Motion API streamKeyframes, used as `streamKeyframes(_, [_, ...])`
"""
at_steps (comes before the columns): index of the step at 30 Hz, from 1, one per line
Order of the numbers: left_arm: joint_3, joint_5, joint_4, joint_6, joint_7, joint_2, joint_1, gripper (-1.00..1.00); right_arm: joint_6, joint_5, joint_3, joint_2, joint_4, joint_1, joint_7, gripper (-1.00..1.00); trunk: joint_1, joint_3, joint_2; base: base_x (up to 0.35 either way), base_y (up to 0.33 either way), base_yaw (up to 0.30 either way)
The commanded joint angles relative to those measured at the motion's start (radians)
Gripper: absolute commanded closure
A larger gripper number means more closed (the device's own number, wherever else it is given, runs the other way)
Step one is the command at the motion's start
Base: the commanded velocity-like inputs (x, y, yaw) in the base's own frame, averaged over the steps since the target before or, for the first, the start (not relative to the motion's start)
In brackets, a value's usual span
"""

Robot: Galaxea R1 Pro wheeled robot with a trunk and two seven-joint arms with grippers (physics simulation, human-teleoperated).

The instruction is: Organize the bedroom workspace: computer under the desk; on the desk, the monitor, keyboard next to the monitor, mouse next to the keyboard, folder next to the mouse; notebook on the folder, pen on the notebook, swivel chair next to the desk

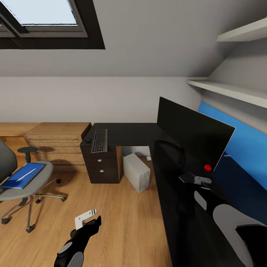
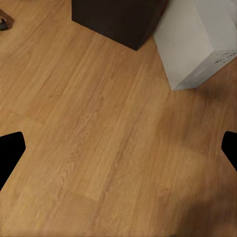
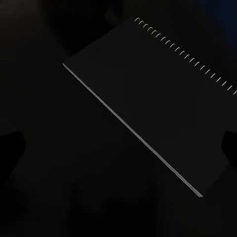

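The grey swivel chair stands on the floor at the left, apart from the black desk. On its seat lies the blue folder with the white pen on top. The keyboard and the mouse rest on the desk's far wing, above the drawers. The monitor stands on the desk. The computer sits on the floor below. My right gripper hovers open over the dark spiral-bound notebook. My left gripper hangs open above the bare floor.
A light wooden chest stands against the back wall, left of the desk's drawer unit. A small red round thing sits by the monitor's foot. White shelves hang above the blue back panel.
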State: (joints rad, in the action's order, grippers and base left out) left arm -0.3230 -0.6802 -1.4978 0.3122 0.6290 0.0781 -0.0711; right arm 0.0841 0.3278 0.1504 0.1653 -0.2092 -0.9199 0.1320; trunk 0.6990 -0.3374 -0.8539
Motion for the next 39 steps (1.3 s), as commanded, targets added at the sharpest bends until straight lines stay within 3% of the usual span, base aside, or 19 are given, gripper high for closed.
streamKeyframes(1, [-0.002,-0.006,-0.001,0.002,0.008,0.001,-0.001,-1.00,0.006,0.008,0.009,0.001,-0.003,0.000,0.006,-1.00,0.000,-0.001,-0.001,0.000,0.000,0.015])
streamKeyframes(39, [-0.002,-0.007,0.008,0.002,0.008,0.006,-0.001,-1.00,0.006,0.009,0.008,0.000,-0.002,0.000,0.005,-1.00,0.000,-0.001,-0.001,0.040,0.000,0.001])
